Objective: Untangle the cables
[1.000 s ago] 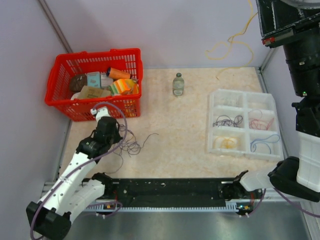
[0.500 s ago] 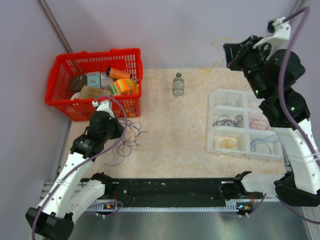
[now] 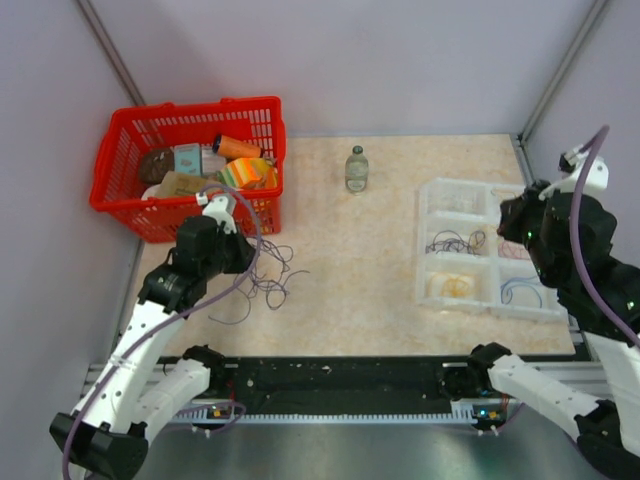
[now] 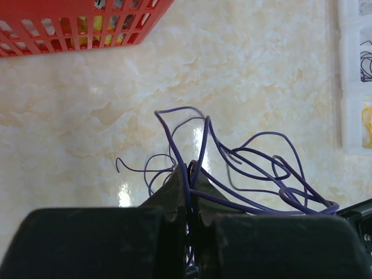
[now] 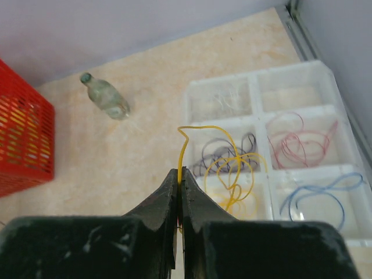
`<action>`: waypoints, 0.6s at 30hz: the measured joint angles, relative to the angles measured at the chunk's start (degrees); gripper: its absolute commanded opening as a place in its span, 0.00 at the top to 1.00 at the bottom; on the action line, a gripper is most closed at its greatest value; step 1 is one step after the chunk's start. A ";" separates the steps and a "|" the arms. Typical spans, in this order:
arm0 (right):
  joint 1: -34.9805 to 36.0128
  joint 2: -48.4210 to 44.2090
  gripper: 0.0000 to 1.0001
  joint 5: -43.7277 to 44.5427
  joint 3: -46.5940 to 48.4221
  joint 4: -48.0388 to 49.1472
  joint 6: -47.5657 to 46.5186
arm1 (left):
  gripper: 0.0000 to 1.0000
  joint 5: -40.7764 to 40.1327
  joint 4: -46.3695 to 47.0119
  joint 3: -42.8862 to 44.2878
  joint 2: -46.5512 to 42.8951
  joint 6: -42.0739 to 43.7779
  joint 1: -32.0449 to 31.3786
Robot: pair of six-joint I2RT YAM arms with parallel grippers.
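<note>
My left gripper [image 3: 238, 252] is shut on a bunch of dark purple cables [image 3: 268, 280] in front of the basket. In the left wrist view the strands [image 4: 261, 168] pass between the closed tips [image 4: 189, 172] and loop out over the table. My right gripper [image 3: 508, 228] hangs over the white divided tray [image 3: 487, 215], shut on a thin yellow cable [image 5: 232, 168] that loops down toward the tray's compartments. The tray [image 5: 258, 113] holds dark purple [image 3: 455, 242], red [image 3: 520, 245], yellow [image 3: 452, 287] and blue [image 3: 530, 290] cables in separate compartments.
A red basket [image 3: 190, 165] full of packets stands at the back left, close behind the left gripper. A small glass bottle [image 3: 357, 168] stands at the back middle. The black rail [image 3: 340, 385] runs along the near edge.
My right arm came down from high at the back to well above the tray, carrying the yellow cable. My left gripper shifted slightly back and right, dragging the purple cables with it.
</note>
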 measured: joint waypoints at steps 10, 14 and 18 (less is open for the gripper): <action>-1.49 -5.40 1.00 -1.99 -26.40 -6.23 14.01 | 1.00 3.63 0.52 0.66 5.35 0.68 0.00; -1.86 -3.52 1.00 -6.58 -30.47 -6.16 16.55 | 1.00 4.07 0.52 2.05 5.97 1.60 0.00; -1.88 -1.36 1.00 -9.38 -27.67 -2.89 16.48 | 1.00 4.37 0.70 2.82 6.25 1.75 0.00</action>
